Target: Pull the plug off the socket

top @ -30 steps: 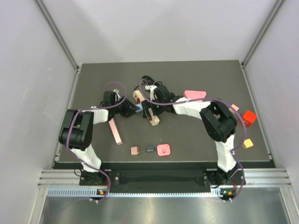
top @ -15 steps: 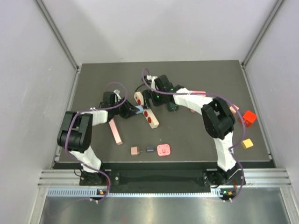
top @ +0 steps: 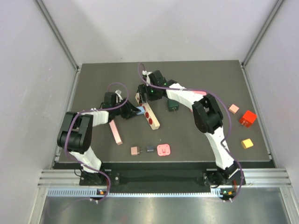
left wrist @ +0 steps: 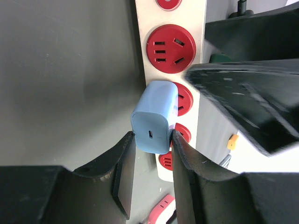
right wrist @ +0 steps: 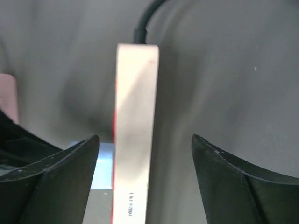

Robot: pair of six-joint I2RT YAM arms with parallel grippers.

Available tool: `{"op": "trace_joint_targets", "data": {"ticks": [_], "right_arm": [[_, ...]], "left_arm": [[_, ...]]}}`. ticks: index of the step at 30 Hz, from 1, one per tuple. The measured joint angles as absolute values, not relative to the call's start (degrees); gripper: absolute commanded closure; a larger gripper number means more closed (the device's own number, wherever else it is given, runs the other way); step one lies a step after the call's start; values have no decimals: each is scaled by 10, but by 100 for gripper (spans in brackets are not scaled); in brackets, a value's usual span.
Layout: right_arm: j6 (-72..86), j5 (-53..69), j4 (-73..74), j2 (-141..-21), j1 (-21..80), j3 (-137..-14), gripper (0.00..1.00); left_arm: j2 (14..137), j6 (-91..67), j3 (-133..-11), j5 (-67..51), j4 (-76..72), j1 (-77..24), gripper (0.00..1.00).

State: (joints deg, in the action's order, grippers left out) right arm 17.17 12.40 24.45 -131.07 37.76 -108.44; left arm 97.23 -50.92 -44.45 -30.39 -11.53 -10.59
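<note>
- Where the table [top: 199,154] meets the arm bases, small loose pieces lie in a row: a tan adaptor [top: 134,150], a grey one [top: 150,149] and a pink block [top: 163,150]. All are well apart from the work.
- A pink stick [top: 115,131] lies just beyond them, near the left forearm, with nothing touching it.
- Left gripper [left wrist: 153,140]: clamped on the plug [left wrist: 154,116], one finger [left wrist: 122,172] flat against each side of the body. The pads are matte black. The plug is smooth pale-blue plastic with rounded corners and a small slot port in the end facing the wrist.
- The plug sits in a socket [left wrist: 184,100] about midway along the power strip [left wrist: 170,51]. It looks seated, though the prongs are hidden.
- Key relation: the plug's long axis runs straight out of the socket face toward the left wrist, crosswise to the strip's length. The pull should probably go straight back along that axis. A sideways lean would likely bind the prongs or drag the strip.
- Strip: a long cream bar with glossy round red sockets in a line. In the top view it runs diagonally from near-right to far-left.
- Right gripper [right wrist: 145,137]: jaws wide, astride the strip's far end, a gap on both sides, holding nothing. It is nearer the strip than the plug, so better placed to brace.
- Farthest: a black cable [right wrist: 145,23] leaves the strip's end.
</note>
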Motion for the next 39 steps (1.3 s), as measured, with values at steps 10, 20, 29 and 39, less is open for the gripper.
{"op": "trace_joint_targets", "data": {"ticks": [10,20,29,39], "right_arm": [[172,117,257,-1326,386,-1084,54],[169,114,239,-1326,393,-1080,100],[138,74,192,-1308,407,-1039,100],[134,79,166,-1304,409,-1023,100]], "left_arm": [[972,-511,-444,-301,-115,-114,100],[962,-510,-444,-282,-102,-117,100],[954,-504,-444,-269,-84,-117,100],[938,-491,-431,-268,-83,-104,100]]}}
